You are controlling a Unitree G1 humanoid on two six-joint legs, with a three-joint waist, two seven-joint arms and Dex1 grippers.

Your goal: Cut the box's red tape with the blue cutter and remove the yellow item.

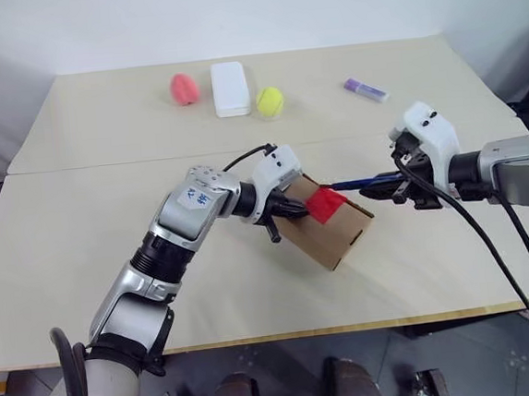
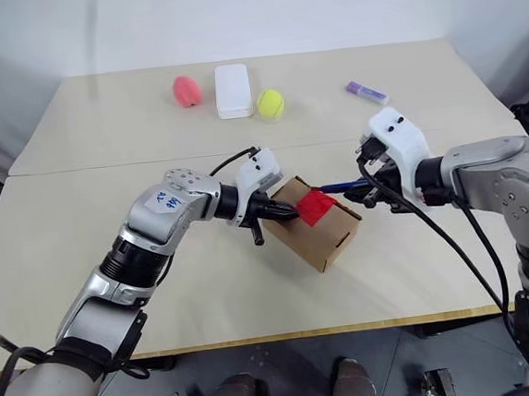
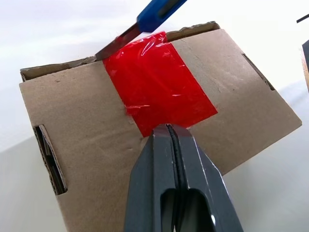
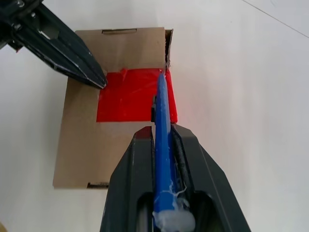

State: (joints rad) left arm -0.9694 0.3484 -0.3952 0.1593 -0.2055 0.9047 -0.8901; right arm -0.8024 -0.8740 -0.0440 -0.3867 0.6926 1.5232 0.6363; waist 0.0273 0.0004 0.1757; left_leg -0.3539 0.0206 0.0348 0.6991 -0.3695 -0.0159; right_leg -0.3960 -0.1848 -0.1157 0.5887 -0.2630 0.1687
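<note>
We pin box [image 1: 327, 228] mid-desk, 6 o'clock of tennis ball [image 1: 270, 101]: left gripper [image 3: 170, 133] pressed together, tip at red tape [image 3: 157, 79] edge. Right gripper [image 4: 162, 133] pinches blue cutter [image 4: 163, 130], blade at tape's far edge. We draw blade along seam, shallow, away from left gripper.

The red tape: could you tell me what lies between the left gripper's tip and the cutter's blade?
Just the red tape spans it, in the left wrist view; left gripper at one edge, blue cutter at the other.
</note>
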